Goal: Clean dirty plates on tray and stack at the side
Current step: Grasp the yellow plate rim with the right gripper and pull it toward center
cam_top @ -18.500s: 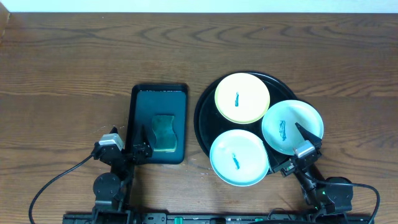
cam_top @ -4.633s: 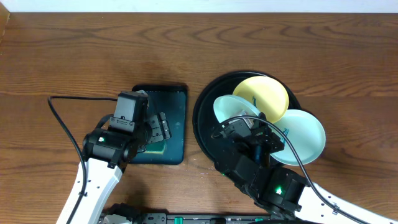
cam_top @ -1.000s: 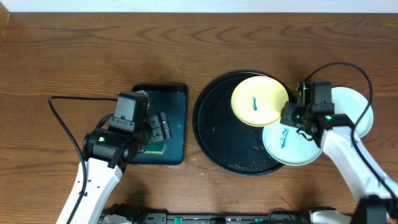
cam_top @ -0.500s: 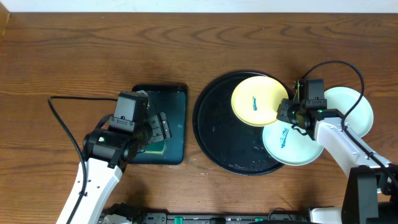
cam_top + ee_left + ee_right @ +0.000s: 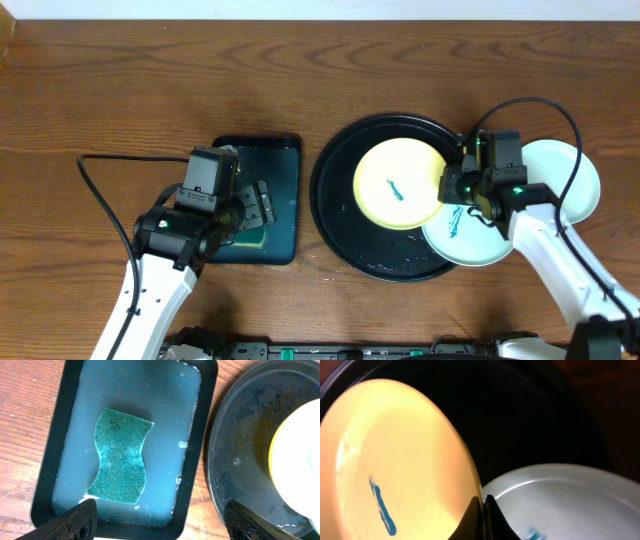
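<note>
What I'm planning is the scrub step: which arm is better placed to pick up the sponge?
Left. The left end effector hangs open right above the sponge in the teal tray, while the right end effector is shut on the yellow plate at its rim.

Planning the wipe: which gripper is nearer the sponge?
Left. The left gripper hangs open above the sponge in the teal tray; the right gripper is far off, shut on the yellow plate.
</note>
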